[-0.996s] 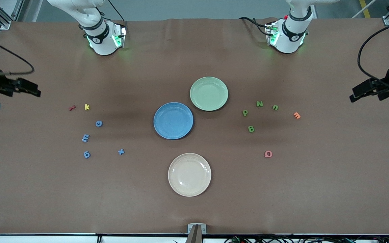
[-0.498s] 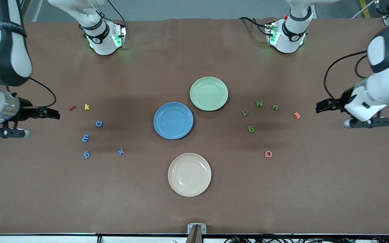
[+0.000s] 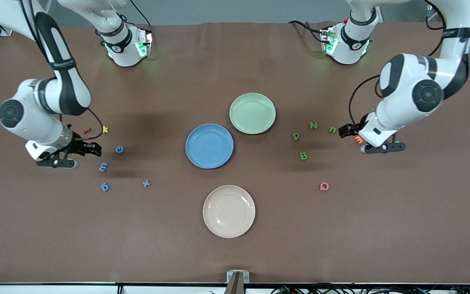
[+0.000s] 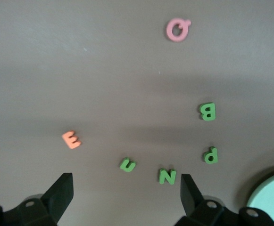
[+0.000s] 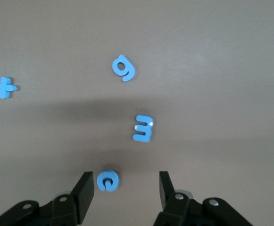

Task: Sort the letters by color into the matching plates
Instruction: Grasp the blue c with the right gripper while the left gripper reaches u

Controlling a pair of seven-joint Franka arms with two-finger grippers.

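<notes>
Four blue letters lie toward the right arm's end: c (image 3: 119,149), E (image 3: 103,166), 6 (image 3: 105,187) and a plus (image 3: 146,183). Four green letters lie toward the left arm's end: N (image 3: 313,125), u (image 3: 332,130), P (image 3: 296,136), B (image 3: 303,155). The blue plate (image 3: 209,145) and pale green plate (image 3: 252,113) sit empty mid-table. My right gripper (image 3: 95,150) is open beside the c (image 5: 108,181), which lies by one finger (image 5: 84,190). My left gripper (image 3: 344,131) is open next to the u (image 4: 127,165) and N (image 4: 167,176).
An empty cream plate (image 3: 229,211) sits nearer the front camera. A red letter (image 3: 87,130) and yellow k (image 3: 105,129) lie by the right gripper. An orange letter (image 3: 358,139) is under the left wrist. A pink Q (image 3: 324,186) lies nearer the camera.
Both arms swung in from the table's ends toward the middle. The right gripper now sits by the blue c, the left by the green u. No letter has moved.
</notes>
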